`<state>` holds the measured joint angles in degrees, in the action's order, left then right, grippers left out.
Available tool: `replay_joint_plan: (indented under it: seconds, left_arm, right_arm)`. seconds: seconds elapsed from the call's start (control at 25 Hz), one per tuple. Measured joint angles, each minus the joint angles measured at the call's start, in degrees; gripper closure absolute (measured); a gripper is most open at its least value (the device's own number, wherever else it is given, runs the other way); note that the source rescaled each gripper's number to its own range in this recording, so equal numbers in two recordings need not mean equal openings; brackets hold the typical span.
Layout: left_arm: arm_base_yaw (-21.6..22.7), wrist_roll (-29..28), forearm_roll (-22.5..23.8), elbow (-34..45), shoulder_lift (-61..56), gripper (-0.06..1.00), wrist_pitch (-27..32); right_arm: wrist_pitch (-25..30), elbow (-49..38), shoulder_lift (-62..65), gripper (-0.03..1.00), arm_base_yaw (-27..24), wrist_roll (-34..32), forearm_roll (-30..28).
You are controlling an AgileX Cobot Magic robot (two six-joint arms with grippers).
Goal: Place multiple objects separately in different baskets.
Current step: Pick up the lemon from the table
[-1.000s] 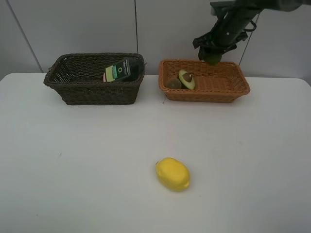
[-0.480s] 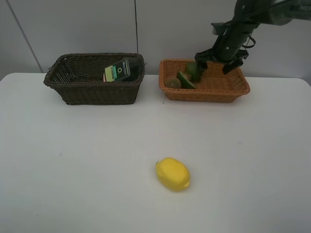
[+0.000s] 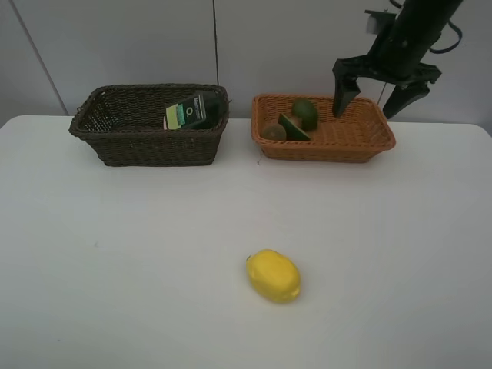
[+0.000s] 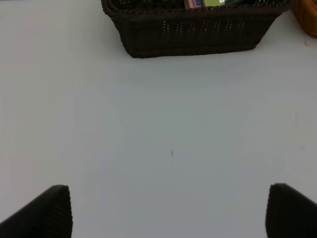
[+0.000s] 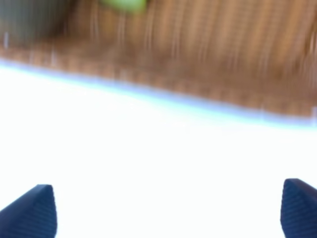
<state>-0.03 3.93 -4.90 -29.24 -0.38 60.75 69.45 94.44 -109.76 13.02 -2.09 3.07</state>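
Note:
The orange-tan basket (image 3: 361, 146) holds a brown kiwi (image 3: 274, 131), a halved avocado (image 3: 292, 127) and a green lime-like fruit (image 3: 305, 113). Over its right half my right gripper (image 3: 377, 98) hangs open and empty, fingers spread wide. A yellow lemon (image 3: 273, 275) lies alone on the white table, front centre. The dark basket (image 3: 123, 146) holds boxed goods (image 3: 194, 112) leaning in its right end. My left gripper (image 4: 168, 210) is open over bare table, short of the dark basket (image 4: 198, 34); the exterior view does not show it. The right wrist view is blurred, showing the tan basket (image 5: 198, 64).
The white table (image 3: 115, 254) runs wide around the lemon. A grey panelled wall stands right behind both baskets. A corner of the tan basket (image 4: 308, 20) shows in the left wrist view.
My right gripper opened and let the green fruit drop into the tan basket beside the avocado. It then shifted right along the basket. The left arm stayed still.

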Motion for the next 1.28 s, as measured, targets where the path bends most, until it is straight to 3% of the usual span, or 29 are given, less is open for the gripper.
replay_joint_plan:
  seconds: [0.24,0.4,0.6,0.72,0.88,1.28]
  left_arm:
    - [0.0,0.0,0.0,0.0,0.0,-0.06,0.0]
    - [0.0,0.0,0.0,0.0,0.0,-0.06,0.0]
    - [0.0,0.0,0.0,0.0,0.0,-0.06,0.0]
    - [0.0,0.0,0.0,0.0,0.0,-0.06,0.0]
    - [0.0,0.0,0.0,0.0,0.0,-0.06,0.0]
    - [0.0,0.0,0.0,0.0,0.0,-0.06,0.0]
  right_arm:
    - [0.3,-22.8,18.2,-0.01,8.8,-0.2,-0.3]
    - [-0.2,-34.5,25.3,-0.01,21.0,-2.6,0.4]
    - [-11.5,-43.2,24.6,-0.01,31.9,-7.0,1.6]
    - [-17.9,-43.3,21.0,-0.01,33.3,-7.3,2.4]
    - [-22.0,-40.7,14.7,-0.01,33.4,-7.3,2.7]
    - [-23.8,-34.9,0.9,-0.01,33.4,-6.4,2.4]
